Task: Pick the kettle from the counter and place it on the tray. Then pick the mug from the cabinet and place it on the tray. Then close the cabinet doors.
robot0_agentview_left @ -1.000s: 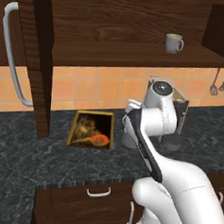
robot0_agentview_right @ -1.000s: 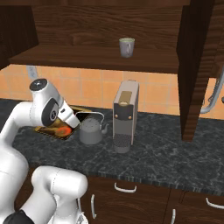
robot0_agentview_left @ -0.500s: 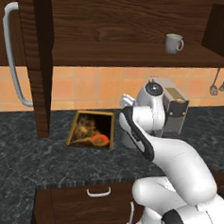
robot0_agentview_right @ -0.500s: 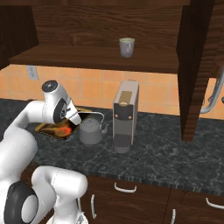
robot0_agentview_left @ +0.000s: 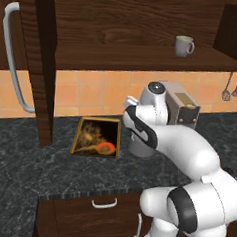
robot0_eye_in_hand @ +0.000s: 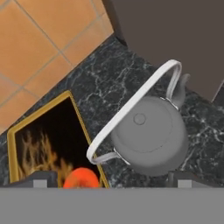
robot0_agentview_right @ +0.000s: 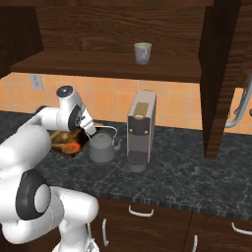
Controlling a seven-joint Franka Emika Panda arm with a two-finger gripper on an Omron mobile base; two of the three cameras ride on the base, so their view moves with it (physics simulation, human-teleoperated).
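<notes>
jaws spread wide — above kettle (robot0_eye_in_hand: 151, 135) | kettle on counter (robot0_eye_in_hand: 109, 83) beside tray (robot0_eye_in_hand: 70, 109) — nothing gripped

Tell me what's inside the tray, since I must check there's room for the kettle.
The tray holds only its orange flame-like pattern; nothing stands in it. Its near corner is hidden. The kettle sits beside it.

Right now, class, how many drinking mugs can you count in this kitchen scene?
1. The small pale grey-beige ceramic mug stands on the inner shelf of the dark brown wood wall cabinet, up at the right end. Others may be hidden behind the open doors.
</notes>
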